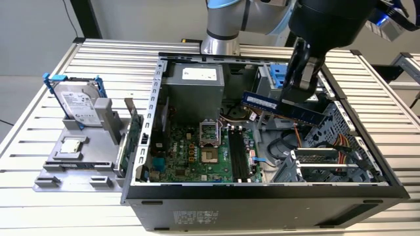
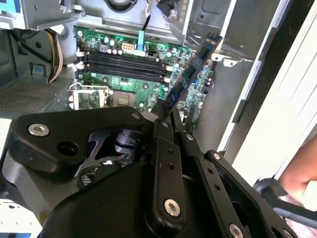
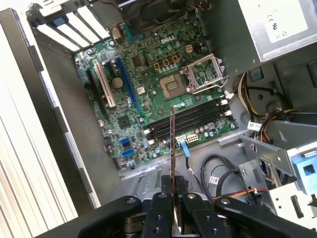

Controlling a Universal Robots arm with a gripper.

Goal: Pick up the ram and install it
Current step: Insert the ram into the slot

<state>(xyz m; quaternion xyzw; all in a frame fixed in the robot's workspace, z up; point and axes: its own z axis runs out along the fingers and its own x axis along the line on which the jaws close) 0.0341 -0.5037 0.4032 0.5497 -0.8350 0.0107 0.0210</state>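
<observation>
In the exterior view, the black two-fingered gripper is clamped on the long, thin blue circuit-board ram. It holds it in the air over the exterior view's right half of the open grey metal computer case, well above the green motherboard. The arm reaches down steeply from the far side.

In the second wrist view the fingers pinch the ram flat between them, which I judge leaves its contact edge free.

In the first wrist view the ram shows edge-on, at an angle to the long black memory slots and not yet in one.
</observation>
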